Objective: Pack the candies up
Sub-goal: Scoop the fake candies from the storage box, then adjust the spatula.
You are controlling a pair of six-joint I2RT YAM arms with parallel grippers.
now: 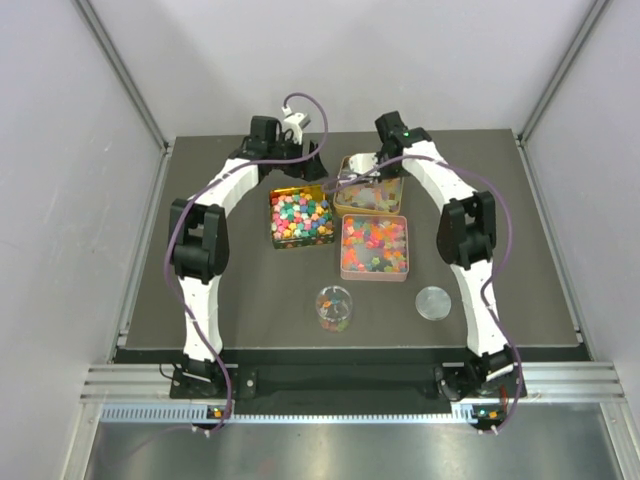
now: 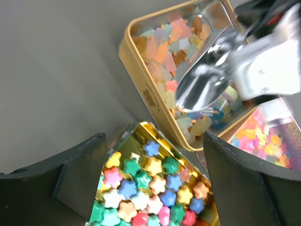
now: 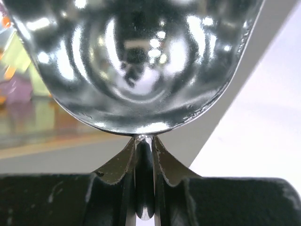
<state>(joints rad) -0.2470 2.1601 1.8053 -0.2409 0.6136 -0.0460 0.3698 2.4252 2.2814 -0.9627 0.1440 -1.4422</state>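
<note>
The candies lie in three tins. Opaque star-shaped ones [image 2: 155, 188] fill a shiny gold tin [image 1: 300, 216], pale gummy ones [image 2: 164, 47] a tan tin [image 1: 368, 190], and bright gummy ones [image 1: 374, 245] a pink tin [image 1: 402, 272]. My left gripper [image 2: 154, 136] hangs open over the far end of the gold tin [image 2: 136, 129], nothing between its fingers. My right gripper [image 3: 144, 141] is shut on the thin handle of a metal scoop [image 3: 136, 61]. The scoop's bowl [image 2: 207, 80] hovers over the tan tin [image 2: 141, 80], tipped down toward its candies.
A small glass jar [image 1: 334, 308] holding a few candies stands near the front middle of the dark table, its round lid [image 1: 433, 302] flat to its right. White walls close the table in on three sides. The pink tin [image 2: 263, 136] sits right of the gold one.
</note>
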